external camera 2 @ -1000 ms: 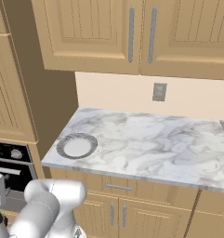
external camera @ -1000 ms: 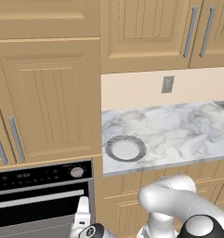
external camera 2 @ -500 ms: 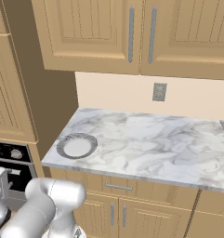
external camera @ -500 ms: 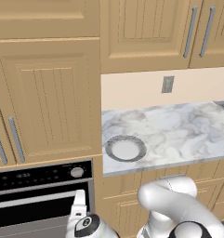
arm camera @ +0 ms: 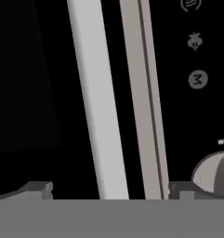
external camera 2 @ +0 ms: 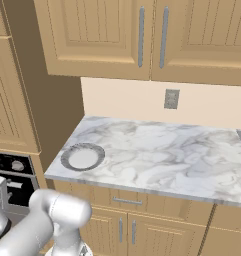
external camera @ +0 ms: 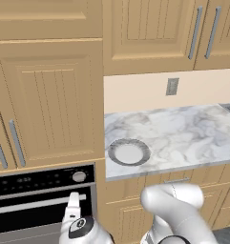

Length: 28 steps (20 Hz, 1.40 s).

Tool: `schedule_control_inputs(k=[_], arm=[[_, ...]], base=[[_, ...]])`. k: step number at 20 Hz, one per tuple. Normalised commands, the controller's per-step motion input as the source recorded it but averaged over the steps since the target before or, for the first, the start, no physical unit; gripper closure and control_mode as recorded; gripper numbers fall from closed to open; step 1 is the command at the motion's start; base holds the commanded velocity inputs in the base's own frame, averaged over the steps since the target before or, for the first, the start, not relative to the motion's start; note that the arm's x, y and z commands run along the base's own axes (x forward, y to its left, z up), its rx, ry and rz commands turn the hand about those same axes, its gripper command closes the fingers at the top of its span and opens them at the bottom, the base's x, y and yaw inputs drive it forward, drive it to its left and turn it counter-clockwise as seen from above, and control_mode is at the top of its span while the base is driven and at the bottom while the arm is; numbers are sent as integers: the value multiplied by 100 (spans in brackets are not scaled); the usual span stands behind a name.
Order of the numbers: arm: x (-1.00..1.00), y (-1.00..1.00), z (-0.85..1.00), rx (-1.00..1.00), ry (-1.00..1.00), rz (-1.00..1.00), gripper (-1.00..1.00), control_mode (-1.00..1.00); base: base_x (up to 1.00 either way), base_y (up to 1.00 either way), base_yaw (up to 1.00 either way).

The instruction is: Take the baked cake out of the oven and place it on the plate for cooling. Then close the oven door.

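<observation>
In the hand view, the end effector [arm camera: 106,188] is released, jaws spread to either side of the long silver bar handle [arm camera: 97,100] of the dark-glass oven door [arm camera: 25,83]. The round grey-rimmed plate [external camera: 129,152] rests mid-frame on the marble tabletop [external camera: 183,133].

Marble counter [external camera: 183,131], wooden cabinets [external camera: 49,95], wall outlet [external camera: 172,86]

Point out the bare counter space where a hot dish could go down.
The marble counter is bare from the plate rightward to its far end, and back to the outlet wall. Only the plate's front-left corner is taken.
</observation>
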Motion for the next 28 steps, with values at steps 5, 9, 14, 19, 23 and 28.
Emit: schedule_control_inputs(k=[5,9,14,19,23,28], arm=[[11,30,-13,0,0,0,-100,-100],[17,23,-7,0,0,0,-100,-100],[29,19,-1,0,0,0,100,-100],[43,6,-3,0,-1,0,100,-100],[40,0,-5,2,-2,2,100,-100],[3,9,-11,0,-1,4,100,-100]], base=[[0,0,0],[0,0,0],[0,0,0],[0,0,0],[0,0,0],[0,0,0]])
